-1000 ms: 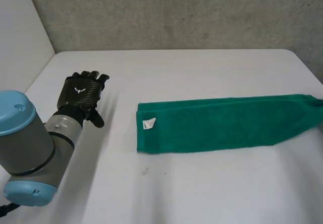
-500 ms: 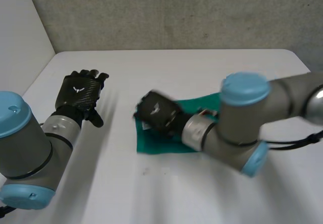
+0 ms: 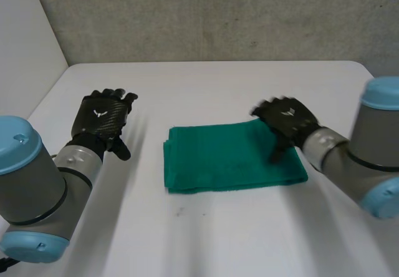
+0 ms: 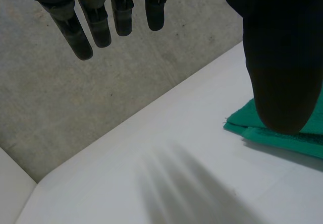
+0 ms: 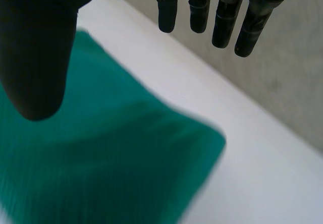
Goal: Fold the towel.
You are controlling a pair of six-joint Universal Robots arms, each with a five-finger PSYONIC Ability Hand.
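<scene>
Head view: green towel [image 3: 230, 157] folded on the white table [image 3: 218, 233], left hand [image 3: 100, 118] and right hand [image 3: 288, 120] both released.
We see the towel lying flat near the middle of the table, a compact rectangle with layered edges stacked at the end nearer the left hand. Our right hand hovers over the opposite end, fingers straight, thumb apart, grasping nothing; we judge it sits there because that end is where the cloth doubles over. Our left hand hangs well apart from the towel, fingers straight and empty, probably to leave the cloth undisturbed. The fabric looks thick and soft, its corners roughly lined up.
</scene>
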